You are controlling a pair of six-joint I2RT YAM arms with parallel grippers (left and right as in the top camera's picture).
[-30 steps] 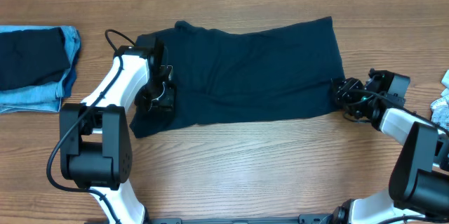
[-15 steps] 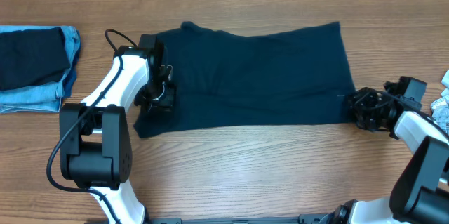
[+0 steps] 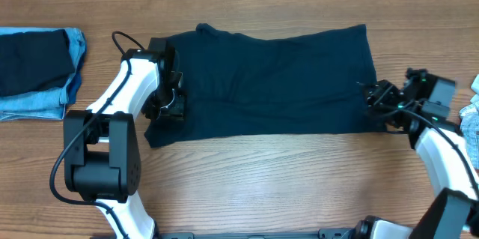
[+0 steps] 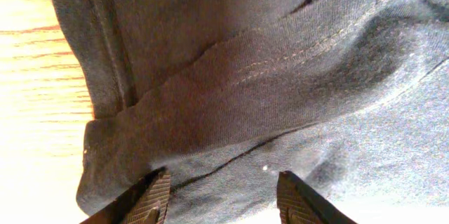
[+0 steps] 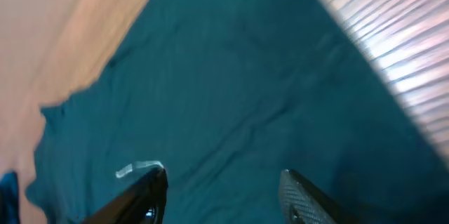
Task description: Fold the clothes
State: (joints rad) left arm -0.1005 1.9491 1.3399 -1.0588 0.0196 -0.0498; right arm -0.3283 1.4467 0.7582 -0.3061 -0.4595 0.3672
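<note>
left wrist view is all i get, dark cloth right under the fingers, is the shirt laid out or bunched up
observer: the navy shirt lies spread flat on the table, long side left to right
operator: where's the other arm
observer: the right end effector is at the shirt's right edge, jaws apart
operator: anything else out there
observer: a folded stack, light blue denim with dark cloth on top, at the far left, apart from the shirt

Navy shirt (image 3: 269,82) spread flat across wooden table (image 3: 262,186). Left end effector (image 3: 166,104) over shirt's left edge, right end effector (image 3: 378,100) at right edge. Folded denim pile (image 3: 37,74) far left, well apart.
</note>
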